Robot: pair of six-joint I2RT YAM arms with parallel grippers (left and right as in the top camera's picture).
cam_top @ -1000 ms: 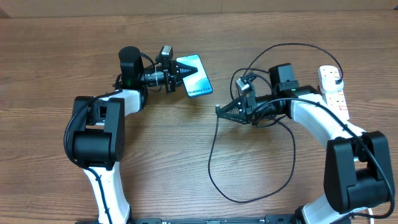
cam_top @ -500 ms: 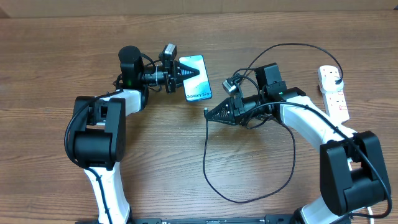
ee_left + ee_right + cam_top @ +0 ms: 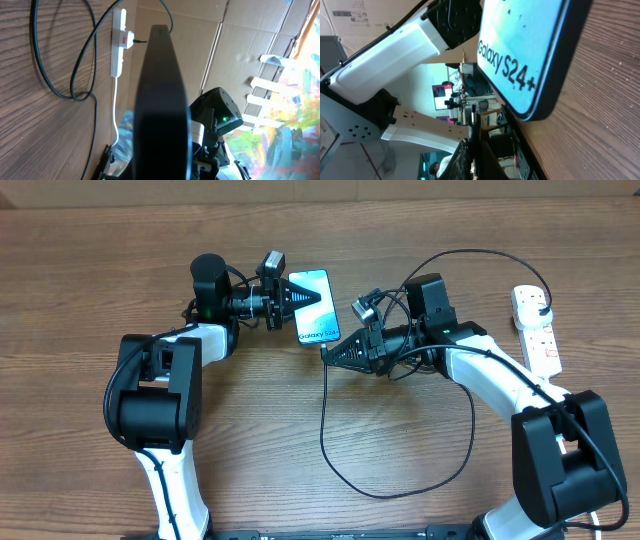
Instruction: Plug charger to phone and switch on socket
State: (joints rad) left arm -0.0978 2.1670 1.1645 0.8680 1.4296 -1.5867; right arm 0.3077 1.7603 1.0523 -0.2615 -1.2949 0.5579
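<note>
Leftward the clamped charger (image 3: 323, 410) has been carried by the right pincer (image 3: 326, 352) to the phone (image 3: 318, 326), pinned by the closed left pincer (image 3: 315, 294); port alignment is needed.

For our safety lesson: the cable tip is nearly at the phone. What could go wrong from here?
1. The right claw holds the cable tip near the bottom end of the phone. A tip that is off line could shove the phone, which the left claw grips around its middle.
2. The cable loops under the right arm, so it may snag and tug the plug at the power strip.
</note>
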